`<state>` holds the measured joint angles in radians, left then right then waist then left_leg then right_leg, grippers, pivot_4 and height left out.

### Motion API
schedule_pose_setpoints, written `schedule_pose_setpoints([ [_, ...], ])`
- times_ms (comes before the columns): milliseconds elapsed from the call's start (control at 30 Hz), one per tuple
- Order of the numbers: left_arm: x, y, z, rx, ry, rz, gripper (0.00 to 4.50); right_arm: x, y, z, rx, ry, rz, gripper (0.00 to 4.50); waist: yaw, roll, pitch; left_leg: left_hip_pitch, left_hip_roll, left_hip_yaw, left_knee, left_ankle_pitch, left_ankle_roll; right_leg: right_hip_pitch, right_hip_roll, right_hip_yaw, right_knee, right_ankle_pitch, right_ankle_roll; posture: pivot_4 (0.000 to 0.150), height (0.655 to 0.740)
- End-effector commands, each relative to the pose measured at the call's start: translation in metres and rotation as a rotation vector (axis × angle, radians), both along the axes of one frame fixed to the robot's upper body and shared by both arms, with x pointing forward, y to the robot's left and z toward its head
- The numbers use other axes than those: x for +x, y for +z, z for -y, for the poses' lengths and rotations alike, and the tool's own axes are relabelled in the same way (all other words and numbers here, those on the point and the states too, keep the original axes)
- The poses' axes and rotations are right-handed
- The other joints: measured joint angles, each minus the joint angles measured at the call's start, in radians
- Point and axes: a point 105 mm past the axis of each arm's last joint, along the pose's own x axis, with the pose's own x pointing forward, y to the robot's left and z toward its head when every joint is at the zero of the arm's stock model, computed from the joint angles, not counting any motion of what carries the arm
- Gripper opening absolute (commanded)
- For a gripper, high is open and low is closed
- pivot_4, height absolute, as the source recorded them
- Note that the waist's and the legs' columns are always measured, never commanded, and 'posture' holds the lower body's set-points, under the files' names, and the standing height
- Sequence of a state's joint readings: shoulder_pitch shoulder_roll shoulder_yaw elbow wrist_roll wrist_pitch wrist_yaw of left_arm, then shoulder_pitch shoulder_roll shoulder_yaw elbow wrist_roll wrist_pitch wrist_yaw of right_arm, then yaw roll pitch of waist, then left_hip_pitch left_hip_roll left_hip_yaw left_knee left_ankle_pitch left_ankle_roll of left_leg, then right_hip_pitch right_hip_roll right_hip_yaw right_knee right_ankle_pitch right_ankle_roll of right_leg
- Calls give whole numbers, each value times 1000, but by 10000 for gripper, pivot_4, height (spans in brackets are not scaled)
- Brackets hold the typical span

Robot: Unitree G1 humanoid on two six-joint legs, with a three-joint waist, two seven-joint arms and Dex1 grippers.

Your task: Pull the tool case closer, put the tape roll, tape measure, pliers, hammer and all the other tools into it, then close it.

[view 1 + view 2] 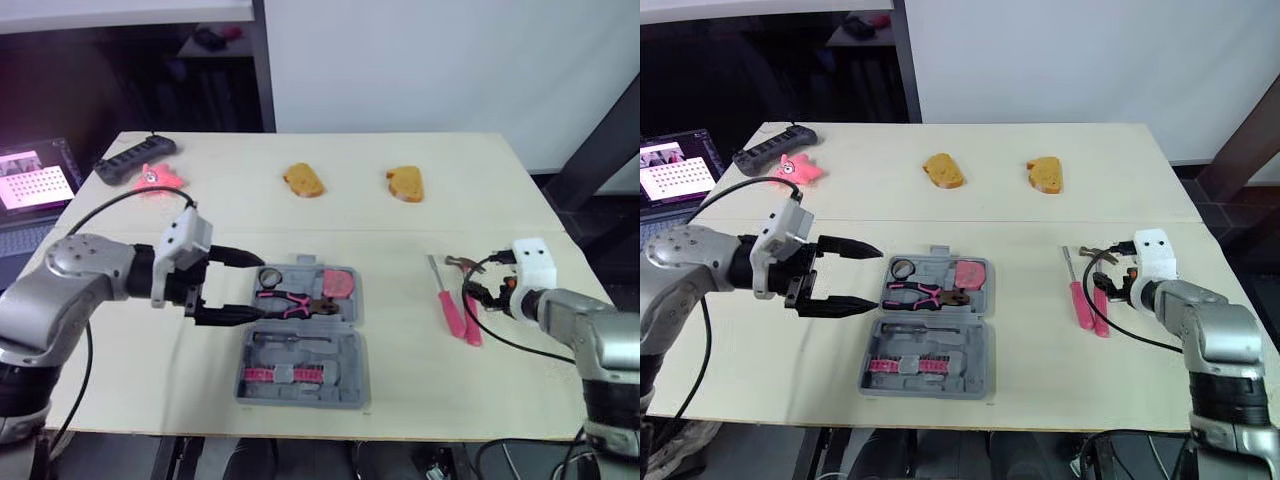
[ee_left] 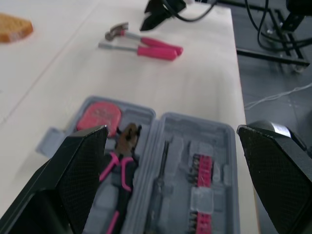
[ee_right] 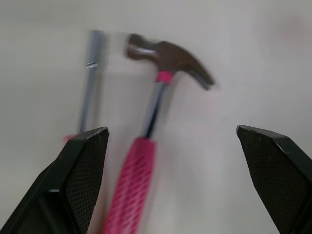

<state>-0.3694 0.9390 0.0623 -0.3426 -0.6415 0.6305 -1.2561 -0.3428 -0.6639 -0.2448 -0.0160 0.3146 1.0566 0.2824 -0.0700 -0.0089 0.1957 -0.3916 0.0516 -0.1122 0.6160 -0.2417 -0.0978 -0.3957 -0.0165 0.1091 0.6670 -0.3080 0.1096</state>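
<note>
The pale wooden table (image 1: 400,235) has a wide bare band across its middle. More clear surface lies between the open grey plastic tool case (image 1: 352,350) and the loose tools at the case's 3 o'clock. The case lies flat with its lid half close to the table's near edge.

In the tray half lie the pink-handled pliers (image 1: 290,300), with the pink tape measure (image 1: 338,283) at their 1 o'clock and a dark ring-shaped roll (image 1: 903,268) at their 11 o'clock.

The left gripper (image 1: 879,279) sits at the case's 9 o'clock, its pincer released. One finger reaches over the tray's far left corner and the other lies along the hinge line, gripping nothing.

The pink-handled hammer (image 3: 152,114) lies on the table well apart from the case, its steel head pointing to 12 o'clock. The pink-handled screwdriver (image 1: 447,300) lies just beside it at 9 o'clock. The right gripper (image 3: 171,129) hovers by the hammer with its fingers spread wide, one on either side of the shaft and not touching it.

At 12 o'clock, near the far edge, sit two golden-brown bread-shaped pieces (image 1: 303,180). A pink star toy (image 1: 160,177) and a black power strip (image 1: 135,160) sit at 10 o'clock.
</note>
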Motion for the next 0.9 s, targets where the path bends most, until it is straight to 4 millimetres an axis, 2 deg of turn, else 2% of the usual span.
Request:
schedule_pose_setpoints([
  [33,-4,10,-2,8,26,59,44596,11,1,3,-17,-6,27,45000,0,0,0,0,0,0,0,0,0,0,0,0,0,0,0,1500,7400],
  [200,-12,5,-10,18,94,47,44596,29,-11,1,1,-14,15,45000,-3,0,0,0,0,0,0,0,0,0,-1,0,0,0,0,1500,7400],
  [333,-15,3,-13,26,125,45,44596,35,-24,-1,13,-10,-18,45000,-1,1,0,0,0,0,0,0,0,0,0,0,0,0,0,1500,7400],
  [433,-16,0,-14,30,138,43,45000,36,-30,-3,23,-9,-37,36522,-1,0,0,0,0,0,0,0,0,0,0,0,0,0,0,1500,7400],
  [667,-14,-4,-15,33,149,37,45000,33,-26,-6,25,-9,-43,848,2,0,0,0,0,0,0,0,0,1,0,0,0,0,0,1500,7400],
  [833,-8,-10,-15,40,160,34,45000,33,-2,2,8,-20,19,308,1,1,1,0,0,0,-1,0,0,0,0,0,0,0,0,1500,7400],
  [900,-6,-11,-14,37,158,36,45000,34,17,4,-15,-2,60,308,1,2,2,0,0,0,-1,0,0,0,0,0,0,0,0,1500,7400],
])
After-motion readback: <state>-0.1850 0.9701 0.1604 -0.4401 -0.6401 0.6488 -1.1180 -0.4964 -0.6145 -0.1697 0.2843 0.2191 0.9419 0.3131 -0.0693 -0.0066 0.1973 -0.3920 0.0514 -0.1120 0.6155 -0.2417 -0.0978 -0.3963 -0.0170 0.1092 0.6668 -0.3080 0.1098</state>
